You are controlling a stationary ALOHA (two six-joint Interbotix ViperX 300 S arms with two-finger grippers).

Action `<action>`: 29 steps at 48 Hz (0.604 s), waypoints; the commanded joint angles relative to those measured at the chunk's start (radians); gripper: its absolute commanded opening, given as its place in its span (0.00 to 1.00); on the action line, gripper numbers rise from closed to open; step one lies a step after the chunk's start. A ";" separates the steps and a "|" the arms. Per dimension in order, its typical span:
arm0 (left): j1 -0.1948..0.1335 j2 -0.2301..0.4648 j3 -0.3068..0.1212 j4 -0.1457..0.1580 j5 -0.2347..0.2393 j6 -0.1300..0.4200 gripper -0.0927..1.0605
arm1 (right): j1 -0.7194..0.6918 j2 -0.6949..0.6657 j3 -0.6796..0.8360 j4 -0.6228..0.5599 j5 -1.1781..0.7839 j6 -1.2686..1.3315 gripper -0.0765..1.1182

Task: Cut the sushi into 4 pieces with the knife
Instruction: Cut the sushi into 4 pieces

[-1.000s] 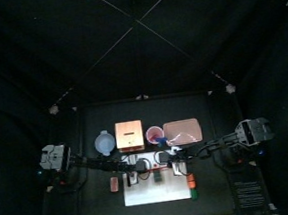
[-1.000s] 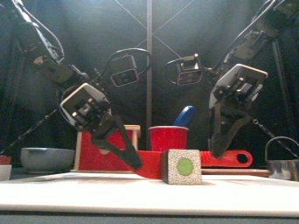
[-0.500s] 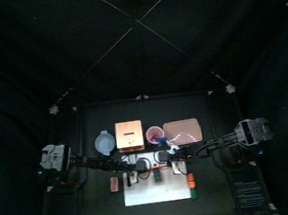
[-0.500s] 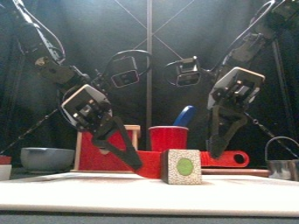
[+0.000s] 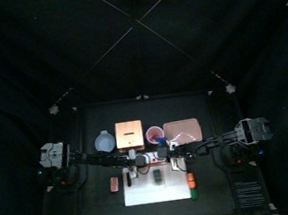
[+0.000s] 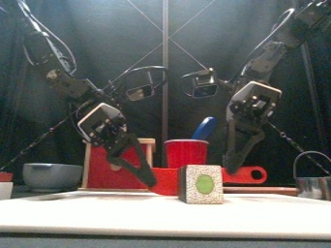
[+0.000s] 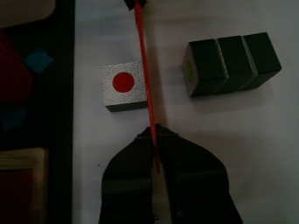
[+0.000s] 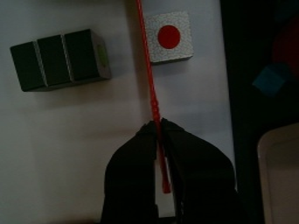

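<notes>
Facing the front of the white cutting board point(image 6: 77, 215), the three-block sushi roll point(image 6: 200, 184) shows its pale end, and just behind it the red knife point(image 6: 254, 176) spans the board, the left tool point(image 7: 153, 136) clamped shut on its blade end and the right tool point(image 8: 160, 131) shut on its handle. Beyond the blade lies the one cut piece point(image 7: 121, 86), close beside it, with the red cup point(image 6: 185, 153) farther back on the table. One cut of three looks done; the next likely needs the knife shifted forward over a seam between blocks, then pressed straight down
</notes>
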 commanded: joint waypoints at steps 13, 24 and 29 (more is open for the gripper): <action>-0.104 -0.104 -0.032 0.006 0.084 -0.003 0.43 | 0.057 -0.121 -0.012 0.083 0.021 0.003 0.34; -0.149 -0.081 -0.032 -0.032 0.086 -0.005 0.43 | 0.075 -0.118 0.011 0.114 0.012 0.003 0.34; -0.146 -0.066 -0.035 -0.040 0.083 -0.003 0.43 | 0.075 -0.107 0.020 0.109 -0.011 0.002 0.34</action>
